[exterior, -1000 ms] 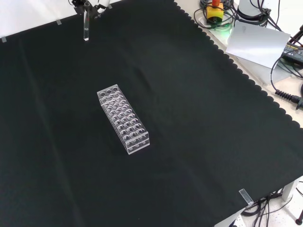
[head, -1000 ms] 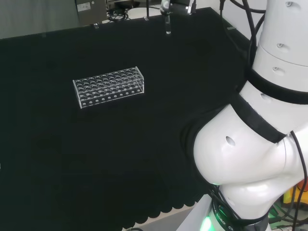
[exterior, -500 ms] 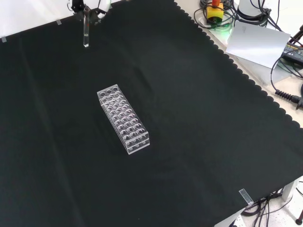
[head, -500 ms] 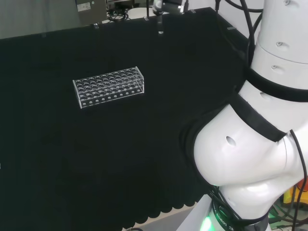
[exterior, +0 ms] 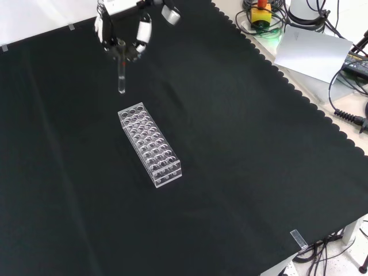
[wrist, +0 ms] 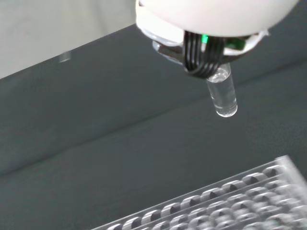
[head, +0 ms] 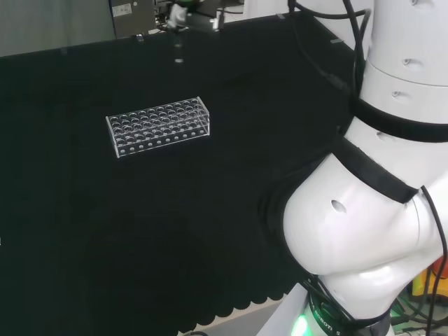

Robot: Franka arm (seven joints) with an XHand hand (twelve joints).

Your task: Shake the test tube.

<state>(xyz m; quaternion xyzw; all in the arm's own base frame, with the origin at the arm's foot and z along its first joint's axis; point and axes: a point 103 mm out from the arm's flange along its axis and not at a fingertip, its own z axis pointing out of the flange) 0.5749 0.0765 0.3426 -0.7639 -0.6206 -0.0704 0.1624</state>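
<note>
Test tube (exterior: pixel 121 77) above cloth (exterior: pixel 241 144), beyond rack (exterior: pixel 150 145) in front view

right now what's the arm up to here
The hand holds a clear test tube by its top, fingers curled round it, so the tube hangs upright above the black cloth. In the front view it sits just beyond the far end of the clear rack, not in any of its holes. The rack stands alone on the cloth.
</note>
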